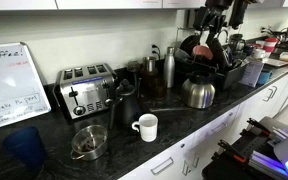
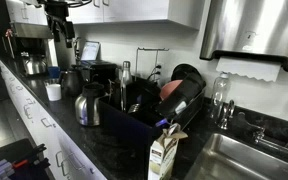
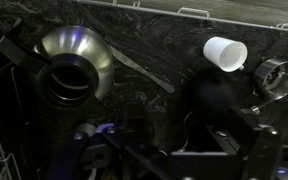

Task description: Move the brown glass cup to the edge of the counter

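Brown glass cup (image 1: 89, 142) stands upright on the bench (image 1: 184, 125). In an exterior view it is at the left, just in front of the toaster (image 1: 86, 90) and left of the white mug (image 1: 146, 126), apart from it. It is back from the straight front edge and nothing touches it. In the wrist view the cup (image 3: 277, 78) shows at the far right, beside the mug (image 3: 225, 52).

Pincer (image 1: 212, 35) hangs high above the dish rack (image 1: 224, 72) at the right end, well apart from the cup and holding nothing that can be seen. It is too small and dark to tell whether it is spread or pressed together. The wrist view shows only dark blurred parts along the bottom.

Steel kettle (image 1: 199, 93) sits right of the mug, near the rack, and is at the left in the wrist view (image 3: 72, 62). A steel bottle (image 1: 169, 68) stands farther back. A black pot (image 1: 124, 100) is right of the toaster. A whiteboard sign (image 1: 9, 85) leans at the far left.

In an exterior view the pincer (image 2: 57, 32) hangs at the upper left. The mug (image 2: 53, 91) and kettle (image 2: 88, 105) stand on the bench (image 2: 114, 150), a carton (image 2: 164, 155) stands near, and a sink (image 2: 246, 160) is at the right.
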